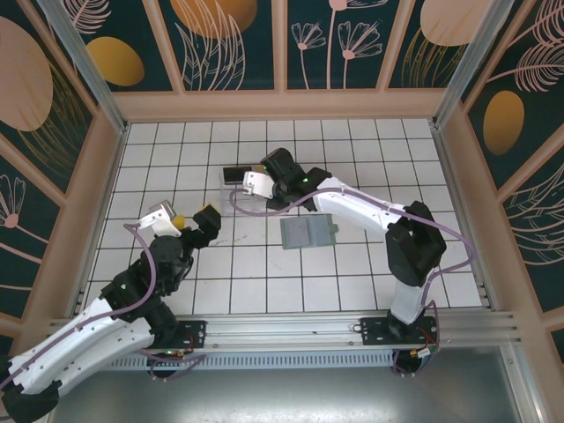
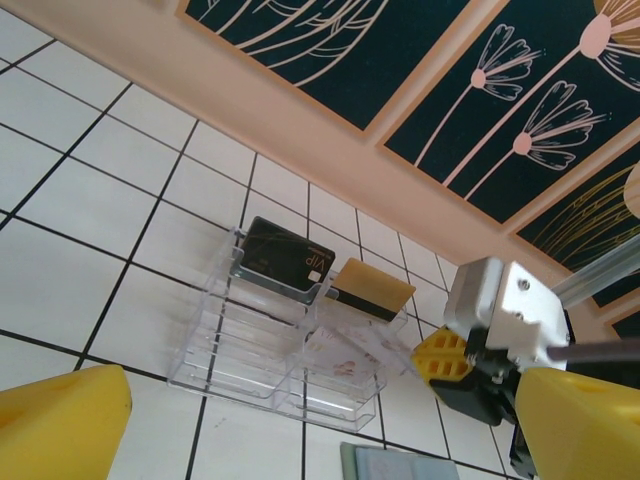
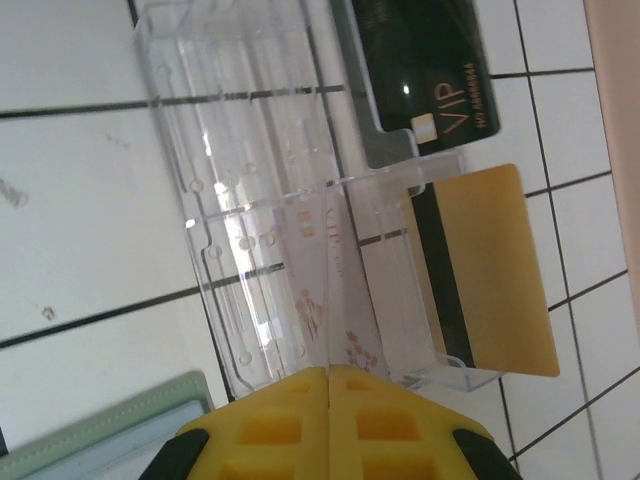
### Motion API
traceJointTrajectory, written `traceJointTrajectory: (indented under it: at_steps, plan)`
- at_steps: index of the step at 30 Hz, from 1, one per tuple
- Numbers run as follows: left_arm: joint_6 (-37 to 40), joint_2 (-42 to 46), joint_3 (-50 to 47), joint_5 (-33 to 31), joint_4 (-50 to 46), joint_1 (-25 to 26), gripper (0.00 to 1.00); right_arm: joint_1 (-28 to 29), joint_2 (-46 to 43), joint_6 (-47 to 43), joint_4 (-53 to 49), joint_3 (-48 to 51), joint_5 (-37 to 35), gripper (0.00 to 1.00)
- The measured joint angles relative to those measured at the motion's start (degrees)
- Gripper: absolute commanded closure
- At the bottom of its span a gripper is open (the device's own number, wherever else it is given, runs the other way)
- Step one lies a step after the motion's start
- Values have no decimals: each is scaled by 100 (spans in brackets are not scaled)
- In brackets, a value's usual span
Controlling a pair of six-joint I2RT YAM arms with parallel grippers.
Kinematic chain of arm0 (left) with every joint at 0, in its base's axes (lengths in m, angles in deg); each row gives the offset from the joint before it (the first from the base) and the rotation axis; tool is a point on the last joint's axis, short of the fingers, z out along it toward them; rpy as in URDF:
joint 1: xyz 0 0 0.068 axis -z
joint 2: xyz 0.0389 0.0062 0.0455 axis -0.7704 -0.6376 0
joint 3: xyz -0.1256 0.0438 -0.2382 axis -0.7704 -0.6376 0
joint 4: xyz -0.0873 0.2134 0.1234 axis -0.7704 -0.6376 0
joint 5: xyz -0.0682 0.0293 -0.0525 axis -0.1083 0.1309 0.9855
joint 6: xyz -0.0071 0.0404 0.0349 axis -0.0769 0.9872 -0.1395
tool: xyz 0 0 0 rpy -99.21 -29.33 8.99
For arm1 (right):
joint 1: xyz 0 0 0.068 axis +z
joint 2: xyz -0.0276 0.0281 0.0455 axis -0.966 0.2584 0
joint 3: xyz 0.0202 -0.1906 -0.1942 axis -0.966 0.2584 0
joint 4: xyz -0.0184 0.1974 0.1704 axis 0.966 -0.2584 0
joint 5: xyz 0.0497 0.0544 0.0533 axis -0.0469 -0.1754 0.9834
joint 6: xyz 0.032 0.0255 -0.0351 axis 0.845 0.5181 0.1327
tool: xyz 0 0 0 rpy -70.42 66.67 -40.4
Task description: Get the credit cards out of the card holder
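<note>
One tan-gold credit card [image 3: 500,280] is already out: it stands on edge in an end slot of the clear plastic box [image 3: 250,180], just beside a black VIP card [image 3: 420,60] in the neighbouring slot. The card holder [image 1: 308,234] lies opened flat on the table [image 1: 264,273], near the box on its right side and apart from it. We cannot tell whether its pockets are holding more cards.

Over the box, the right gripper [image 3: 329,385] has its fingers pressed together, and we judge that they pinch the edge of a pale flower-printed card [image 2: 350,352] that slants down into a middle compartment. The left gripper [image 1: 196,222] hovers to the left of the box with its fingers spread wide and nothing between them.

We read the step in hand as dropping this card into the box. To do it well, we would keep the card in line with the slot walls and lower it until its bottom edge rests on the floor of the compartment. Only then would we part the fingers and lift straight up, so that the light box does not slide or tip. For any card left, the left gripper could pin one panel of the holder while the right pulls along the pocket.
</note>
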Motion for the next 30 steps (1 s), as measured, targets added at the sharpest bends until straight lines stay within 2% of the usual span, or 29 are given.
traceJointTrajectory:
  at_steps: [9, 30]
  plan:
    - [17, 4, -31, 4, -61, 0, 1, 4, 57, -769, 129, 332, -533, 100]
    - [17, 74, -31, 2, -116, 0, 1, 72, 584, -957, 315, -7, -608, 100]
